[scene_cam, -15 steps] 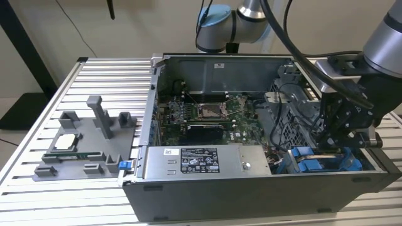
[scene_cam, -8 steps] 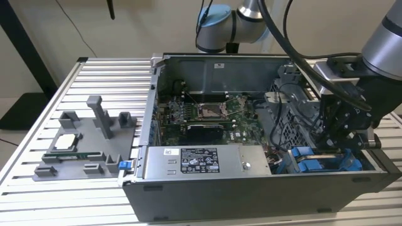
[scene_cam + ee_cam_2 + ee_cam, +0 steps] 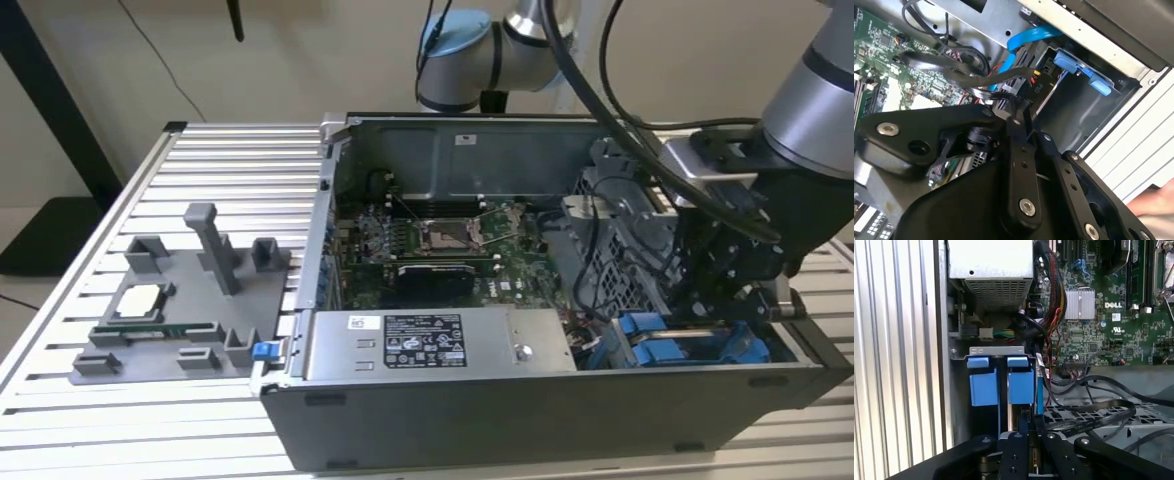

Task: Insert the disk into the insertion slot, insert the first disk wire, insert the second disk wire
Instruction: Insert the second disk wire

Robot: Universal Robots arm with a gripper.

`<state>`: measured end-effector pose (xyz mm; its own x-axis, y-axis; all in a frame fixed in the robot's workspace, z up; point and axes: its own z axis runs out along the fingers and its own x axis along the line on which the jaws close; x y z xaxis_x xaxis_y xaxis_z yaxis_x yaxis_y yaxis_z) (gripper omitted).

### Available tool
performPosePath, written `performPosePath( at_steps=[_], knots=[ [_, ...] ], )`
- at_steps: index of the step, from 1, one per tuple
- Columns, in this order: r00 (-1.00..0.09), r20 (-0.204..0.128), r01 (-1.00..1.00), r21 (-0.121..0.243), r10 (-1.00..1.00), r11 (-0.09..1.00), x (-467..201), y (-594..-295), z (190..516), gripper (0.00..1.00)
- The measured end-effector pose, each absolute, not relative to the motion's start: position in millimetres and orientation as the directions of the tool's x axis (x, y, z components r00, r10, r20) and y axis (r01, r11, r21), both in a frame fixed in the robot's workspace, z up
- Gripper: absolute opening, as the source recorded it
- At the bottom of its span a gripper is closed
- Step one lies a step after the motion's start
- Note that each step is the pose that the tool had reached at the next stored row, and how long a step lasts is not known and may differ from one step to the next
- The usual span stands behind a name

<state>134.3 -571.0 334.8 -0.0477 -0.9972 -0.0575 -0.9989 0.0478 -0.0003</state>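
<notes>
My gripper [image 3: 727,310] reaches down into the front corner of the open computer case, at the exterior view's right. It hangs over the grey metal insertion slot [image 3: 996,351]. Two blue carrier ends [image 3: 983,381] [image 3: 1020,381] sit side by side in that bay; the disk's silver body is hidden behind them. In both wrist views the gripper [image 3: 1024,424] [image 3: 1018,107] stands narrow, shut on a black disk wire plug just beside the right-hand carrier. A flat black cable [image 3: 961,72] runs from the plug. A blue data cable [image 3: 1026,40] curves toward the blue carrier tab [image 3: 1084,70].
A silver power supply box [image 3: 427,340] with a label lies beside the bay. The green motherboard [image 3: 441,240] fills the case floor, with loose black cables [image 3: 1094,410] over the cage. A grey fixture plate [image 3: 174,300] with small parts rests on the slatted table [image 3: 80,400].
</notes>
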Motion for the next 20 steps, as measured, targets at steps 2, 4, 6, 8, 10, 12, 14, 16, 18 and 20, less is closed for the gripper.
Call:
performPosePath(
  at_steps=[2,4,6,8,10,12,14,16,18,20],
  knots=[
    [-0.048,-0.056,-0.999,0.000,-0.997,0.048,134.3,-571.1,344.3,1.00],
    [-0.048,-0.056,-0.999,0.000,-0.997,0.048,134.2,-571.1,353.3,1.00],
    [-0.048,-0.055,-0.999,0.000,-0.997,0.048,134.1,-571.1,360.9,1.00],
    [-0.048,-0.055,-0.999,0.000,-0.997,0.048,134.1,-571.1,366.8,1.00],
    [-0.048,-0.055,-0.999,0.000,-0.997,0.048,134.1,-571.1,372.2,1.00],
    [-0.048,-0.055,-0.999,0.000,-0.997,0.048,134.2,-571.1,377.0,1.00],
    [-0.048,-0.055,-0.999,0.000,-0.997,0.048,134.2,-571.1,381.0,1.00],
    [-0.048,-0.055,-0.999,0.001,-0.997,0.048,134.2,-571.1,384.6,1.00],
    [-0.048,-0.055,-0.999,0.001,-0.997,0.048,134.2,-571.1,387.0,1.00],
    [-0.048,-0.055,-0.999,0.001,-0.997,0.048,134.2,-571.2,388.4,1.00]
  ],
)
